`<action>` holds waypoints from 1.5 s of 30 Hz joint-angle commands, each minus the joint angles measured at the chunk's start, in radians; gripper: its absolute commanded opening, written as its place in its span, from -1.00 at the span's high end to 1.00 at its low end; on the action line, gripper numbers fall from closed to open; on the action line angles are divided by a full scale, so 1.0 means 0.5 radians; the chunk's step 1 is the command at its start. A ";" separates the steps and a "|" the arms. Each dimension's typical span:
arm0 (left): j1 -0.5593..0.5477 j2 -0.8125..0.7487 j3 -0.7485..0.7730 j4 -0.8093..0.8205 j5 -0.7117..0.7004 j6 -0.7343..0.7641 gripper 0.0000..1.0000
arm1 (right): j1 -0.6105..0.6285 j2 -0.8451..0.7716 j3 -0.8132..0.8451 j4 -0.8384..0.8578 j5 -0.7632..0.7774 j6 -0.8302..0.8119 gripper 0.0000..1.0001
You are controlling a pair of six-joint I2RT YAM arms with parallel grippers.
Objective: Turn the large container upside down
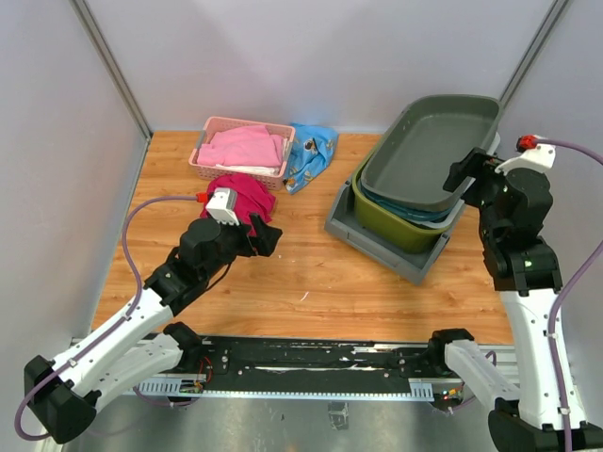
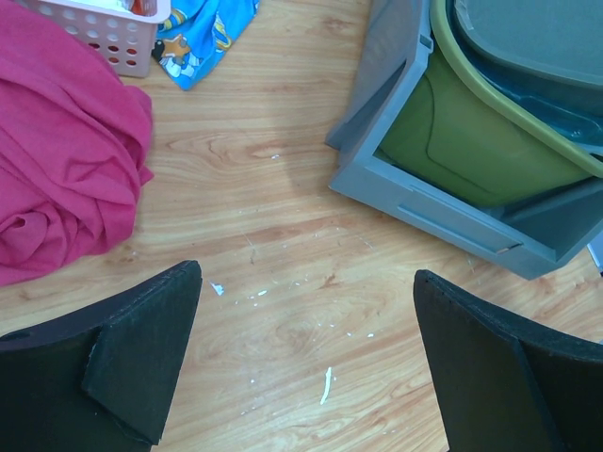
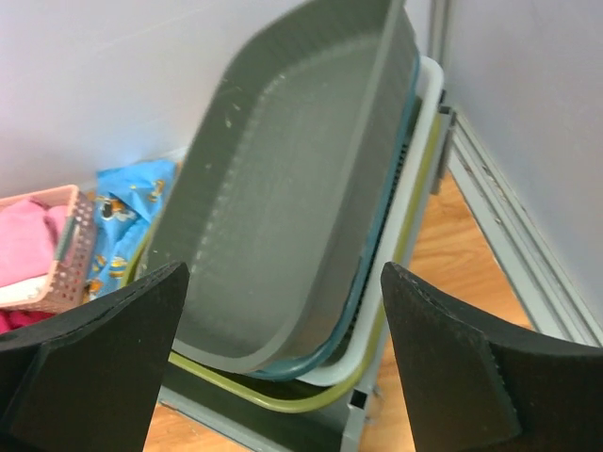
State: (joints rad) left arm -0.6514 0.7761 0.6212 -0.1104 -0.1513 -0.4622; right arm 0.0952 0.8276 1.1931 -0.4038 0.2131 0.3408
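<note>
**While both grippers hang empty, the grey crate sits mouth up under a stack**

Where your right gripper (image 3: 283, 282) hangs, its black fingers are spread wide with nothing between them. It faces the dark grey-green oval plastic tub (image 3: 283, 188) that lies tilted on top of the stack. You cannot tell whether the fingers touch the tub's rim. Below the tub only edges show: a teal tub (image 1: 429, 215), a white tub (image 3: 426, 113) and the olive-green plastic bin (image 2: 471, 141).

The large container, a light grey rectangular hard-plastic crate (image 1: 372, 247), is almost wholly hidden from that wrist camera. From above you see it at the right of the wooden table (image 1: 311, 282), at the bottom of the stack and holding the others. It lies just below and to the left of the right gripper.

Your left gripper (image 2: 306, 282) is equally wide and empty over bare wood. The crate lies apart from it, ahead and to the right, its far side cut off by the frame. A crumpled magenta cloth (image 2: 66, 151) lies to the left.
</note>
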 commanded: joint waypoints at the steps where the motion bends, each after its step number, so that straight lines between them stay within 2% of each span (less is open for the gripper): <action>1: -0.016 0.020 -0.034 0.104 -0.026 -0.034 -0.98 | -0.019 0.161 0.268 -0.337 0.246 -0.001 -0.71; 5: -0.016 0.127 -0.023 0.105 0.019 -0.020 -0.98 | -0.020 0.558 0.706 -0.910 0.277 0.042 -0.72; 9: -0.016 0.187 -0.019 0.138 0.079 -0.048 -0.98 | -0.020 0.812 0.898 -1.179 0.357 0.106 -0.70; 13: -0.016 0.183 -0.026 0.154 0.096 -0.066 -0.98 | -0.023 0.953 0.952 -1.244 0.400 0.097 -0.30; 19: -0.016 0.167 -0.040 0.118 0.097 -0.061 -0.98 | -0.052 1.064 0.952 -1.228 0.372 0.102 0.04; 23: -0.016 0.152 -0.050 0.104 0.098 -0.066 -0.98 | -0.052 1.100 0.962 -1.228 0.360 0.114 0.63; 26: -0.016 0.129 -0.056 0.095 0.093 -0.070 -0.98 | -0.052 1.062 0.971 -1.219 0.341 0.136 0.93; 27: -0.016 0.124 -0.057 0.095 0.090 -0.067 -0.98 | -0.052 1.042 0.982 -1.216 0.339 0.140 0.98; 33: -0.017 0.135 0.033 0.032 0.065 -0.032 -0.98 | -0.052 0.856 1.129 -1.191 0.329 0.064 0.99; 36: -0.016 0.130 0.115 -0.072 -0.027 0.015 -0.98 | -0.052 0.662 1.100 -1.005 0.096 -0.071 0.99; 40: 0.012 0.075 0.247 -0.391 -0.446 0.072 -0.98 | -0.052 0.419 0.959 -0.689 -0.369 -0.199 0.99; 42: 0.161 0.074 0.332 -0.511 -0.401 0.093 -0.98 | -0.052 0.375 0.927 -0.575 -0.707 -0.235 0.99; 45: 0.427 0.109 0.486 -0.671 -0.327 -0.028 -0.98 | -0.044 0.393 0.891 -0.481 -1.249 -0.221 0.99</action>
State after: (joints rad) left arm -0.5713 0.8322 0.7616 -0.3088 -0.2691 -0.4458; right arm 0.0761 1.0096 1.6707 -0.8185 0.0067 0.2684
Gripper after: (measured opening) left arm 0.991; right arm 0.096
